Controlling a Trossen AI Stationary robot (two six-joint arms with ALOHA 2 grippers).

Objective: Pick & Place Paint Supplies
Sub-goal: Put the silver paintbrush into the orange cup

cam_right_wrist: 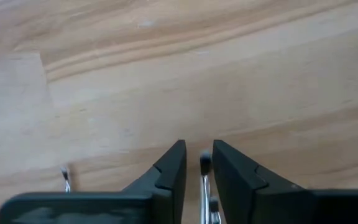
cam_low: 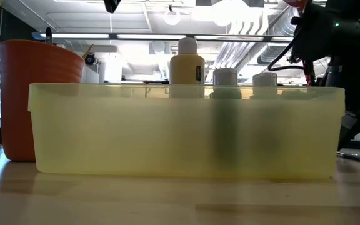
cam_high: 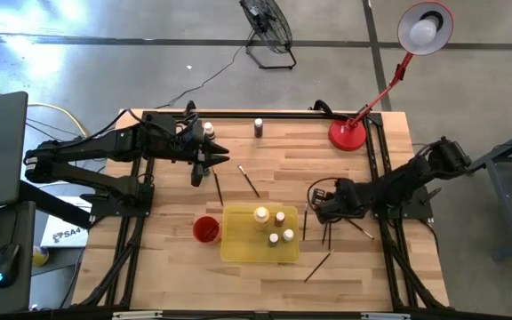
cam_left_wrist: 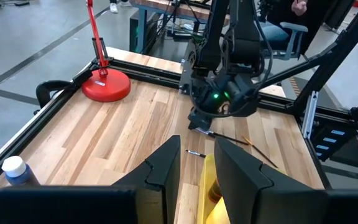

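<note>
A flat yellow tray (cam_high: 238, 244) (cam_low: 186, 131) holds several pale-capped paint bottles (cam_high: 261, 214), the tallest yellowish (cam_low: 187, 62). A red cup (cam_high: 205, 228) stands at the tray's left. Thin dark brushes lie flat on the wood to the tray's right (cam_high: 327, 233) and far left (cam_high: 249, 180). My right gripper (cam_high: 320, 212) (cam_right_wrist: 199, 149) points down at the table just right of the tray. Its fingers stand narrowly open on either side of one brush's end (cam_right_wrist: 204, 163), with a small gap on each side. My left gripper (cam_high: 204, 167) (cam_left_wrist: 197, 165) hovers open and empty at the far left, well above the table.
A red lamp base (cam_high: 348, 133) stands at the far right. A dark bottle (cam_high: 259, 127) is at the far edge, and a white-capped bottle (cam_high: 208, 130) (cam_left_wrist: 14, 169) is beside the left arm. Another brush (cam_right_wrist: 66, 179) lies close to the right gripper. Black frame rails (cam_high: 389, 258) border the table.
</note>
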